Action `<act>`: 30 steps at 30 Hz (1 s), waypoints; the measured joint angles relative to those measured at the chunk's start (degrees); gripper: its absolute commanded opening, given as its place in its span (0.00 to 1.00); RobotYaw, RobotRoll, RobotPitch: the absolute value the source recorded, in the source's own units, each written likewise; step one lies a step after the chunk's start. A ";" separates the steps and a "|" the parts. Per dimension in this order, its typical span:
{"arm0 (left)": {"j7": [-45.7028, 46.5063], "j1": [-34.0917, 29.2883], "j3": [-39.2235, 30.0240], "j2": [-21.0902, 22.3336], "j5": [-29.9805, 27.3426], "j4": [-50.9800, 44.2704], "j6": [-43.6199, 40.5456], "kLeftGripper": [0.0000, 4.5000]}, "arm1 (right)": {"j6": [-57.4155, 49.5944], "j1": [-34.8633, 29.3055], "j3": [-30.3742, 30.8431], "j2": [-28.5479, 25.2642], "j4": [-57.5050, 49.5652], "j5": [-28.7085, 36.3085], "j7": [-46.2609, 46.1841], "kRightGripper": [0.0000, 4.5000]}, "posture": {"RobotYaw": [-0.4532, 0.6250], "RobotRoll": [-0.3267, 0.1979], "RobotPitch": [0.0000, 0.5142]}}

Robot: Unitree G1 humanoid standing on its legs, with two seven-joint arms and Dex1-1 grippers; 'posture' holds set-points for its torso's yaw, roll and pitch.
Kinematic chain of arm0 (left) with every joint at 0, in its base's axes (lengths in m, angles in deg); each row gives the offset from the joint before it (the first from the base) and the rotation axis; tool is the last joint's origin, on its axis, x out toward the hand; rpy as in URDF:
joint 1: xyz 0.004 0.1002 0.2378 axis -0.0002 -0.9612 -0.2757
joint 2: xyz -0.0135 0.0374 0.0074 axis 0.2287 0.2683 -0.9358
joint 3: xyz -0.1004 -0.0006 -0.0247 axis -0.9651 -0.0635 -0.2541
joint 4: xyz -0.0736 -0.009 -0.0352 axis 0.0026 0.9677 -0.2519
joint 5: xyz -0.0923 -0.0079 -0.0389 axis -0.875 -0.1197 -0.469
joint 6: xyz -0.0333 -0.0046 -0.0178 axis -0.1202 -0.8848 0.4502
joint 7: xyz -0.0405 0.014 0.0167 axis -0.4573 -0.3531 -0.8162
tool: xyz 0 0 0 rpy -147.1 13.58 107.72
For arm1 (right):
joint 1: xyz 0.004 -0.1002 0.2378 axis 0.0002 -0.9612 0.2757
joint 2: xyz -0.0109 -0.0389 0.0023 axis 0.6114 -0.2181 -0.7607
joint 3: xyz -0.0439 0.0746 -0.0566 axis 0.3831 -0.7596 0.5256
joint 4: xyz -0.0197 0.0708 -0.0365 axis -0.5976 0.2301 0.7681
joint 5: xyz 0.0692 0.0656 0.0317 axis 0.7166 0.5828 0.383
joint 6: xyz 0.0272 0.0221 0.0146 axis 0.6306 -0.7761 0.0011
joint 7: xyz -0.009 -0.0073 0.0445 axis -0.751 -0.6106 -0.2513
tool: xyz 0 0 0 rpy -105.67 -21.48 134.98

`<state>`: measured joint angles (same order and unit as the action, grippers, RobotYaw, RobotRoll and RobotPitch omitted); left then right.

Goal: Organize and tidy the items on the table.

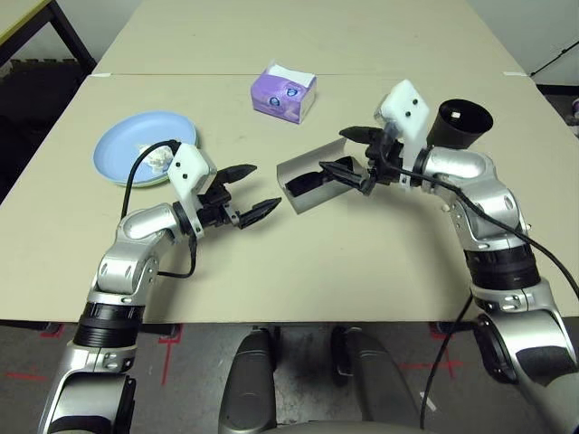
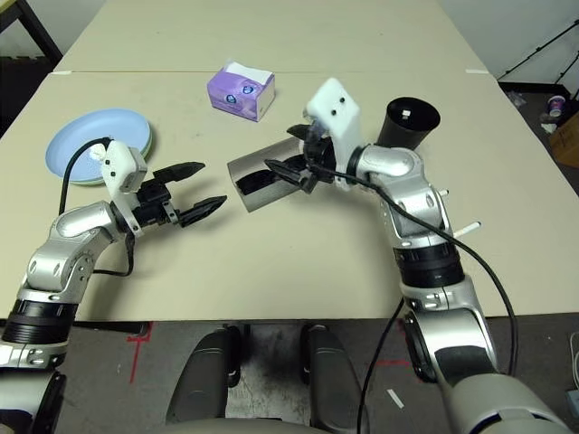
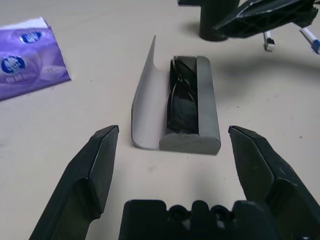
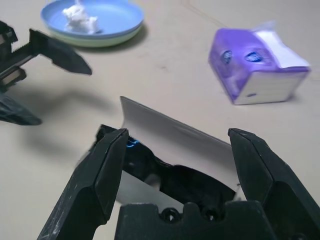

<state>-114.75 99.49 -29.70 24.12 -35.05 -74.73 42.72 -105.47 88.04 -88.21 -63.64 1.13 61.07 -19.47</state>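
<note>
A grey glasses case [image 1: 306, 183] lies open in the middle of the table [image 1: 344, 262], its lid raised, with black sunglasses [image 3: 181, 102] inside. My left gripper [image 1: 264, 186] is open just left of the case, apart from it. Over the case's right end hangs my right gripper [image 1: 334, 150], also open, with nothing between its fingers. At the left, a light blue plate [image 1: 136, 145] rests on a pale green plate [image 4: 100, 41] and carries a crumpled white tissue [image 1: 160, 161]. A tall black cup [image 1: 460, 122] stands behind my right wrist. Small white pens [image 3: 310, 37] lie near the cup.
A purple tissue box [image 1: 284, 92] sits behind the case near the table's seam. One white pen [image 2: 466, 228] lies by my right forearm. The front edge of the table runs just under both elbows.
</note>
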 measured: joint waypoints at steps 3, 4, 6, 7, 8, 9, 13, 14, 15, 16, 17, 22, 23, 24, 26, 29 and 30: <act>-0.56 1.04 0.07 -0.03 0.65 1.67 0.34 1.00 | 3.28 -0.99 0.00 -1.14 0.63 0.48 -0.73 0.99 | 0.45 0.62 0.32; -0.56 1.45 0.07 -0.07 0.85 1.92 0.47 1.00 | 3.99 -1.00 0.00 -1.29 0.67 0.56 -1.27 0.99 | 0.45 0.62 0.32; -0.54 2.01 0.07 -0.43 0.99 2.12 0.80 1.00 | 4.29 -1.00 0.11 -1.27 0.67 1.05 -1.98 0.99 | 0.44 0.62 0.32; -0.50 2.23 0.07 -0.73 1.06 2.35 0.90 1.00 | 4.29 -1.00 0.23 -1.28 0.67 1.19 -2.20 0.99 | 0.44 0.62 0.33; -0.48 2.57 0.07 -1.10 1.12 2.97 1.02 1.00 | 4.28 -1.02 0.40 -1.29 0.64 1.42 -2.32 0.99 | 0.44 0.62 0.33; -0.38 2.94 0.07 -1.33 1.25 3.76 1.15 1.00 | 4.27 -1.10 0.67 -1.31 0.50 1.66 -2.38 0.99 | 0.44 0.62 0.33; -0.26 4.17 0.11 -2.12 2.55 5.74 2.15 1.00 | 4.28 -1.36 1.39 -1.36 -0.41 2.16 -2.51 0.99 | 0.44 0.62 0.33; -0.26 4.31 0.29 -2.20 3.01 6.25 2.40 1.00 | 4.30 -1.36 1.44 -1.36 -0.47 2.28 -2.67 0.99 | 0.44 0.62 0.33; -0.31 4.33 0.50 -2.21 3.31 6.49 2.64 1.00 | 4.35 -1.36 1.45 -1.35 -0.46 2.39 -2.81 0.99 | 0.44 0.62 0.33; -0.42 4.35 0.77 -2.21 3.66 6.76 3.12 1.00 | 4.60 -1.35 1.45 -1.29 -0.44 2.62 -2.94 0.99 | 0.44 0.62 0.33; -0.51 4.45 1.04 -2.21 4.11 7.17 3.64 1.00 | 5.18 -1.35 1.44 -1.15 -0.37 3.17 -3.00 0.99 | 0.44 0.62 0.33; -0.61 5.04 1.14 -2.27 4.82 8.35 4.24 1.00 | 9.32 -2.17 0.39 -1.87 2.35 5.72 -2.29 0.78 | 0.45 0.62 0.33; -0.66 5.15 1.05 -2.21 4.82 8.34 4.25 1.00 | 9.98 -2.87 0.28 -2.57 3.02 6.18 -1.83 0.69 | 0.45 0.62 0.33; -0.76 5.15 0.99 -2.05 4.82 8.34 4.25 1.00 | 10.27 -3.35 0.27 -3.10 3.60 6.53 -1.51 0.59 | 0.45 0.62 0.33; -1.04 5.15 0.94 -1.95 4.82 8.34 4.25 1.00 | 10.61 -3.77 0.26 -3.76 4.21 7.09 -0.85 0.43 | 0.45 0.62 0.34; -1.61 5.17 0.93 -1.67 4.81 8.31 4.24 1.00 | 10.53 -5.44 0.27 -6.08 4.19 8.27 1.23 0.33 | 0.45 0.62 0.35; -1.73 5.17 0.91 -1.27 4.81 8.31 4.23 1.00 | 10.45 -6.33 0.27 -6.83 4.16 8.46 1.77 0.35 | 0.45 0.62 0.35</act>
<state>-116.49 104.66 -28.79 22.85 -30.24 -66.42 46.95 -95.02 81.71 -87.94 -70.47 5.29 69.53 -17.70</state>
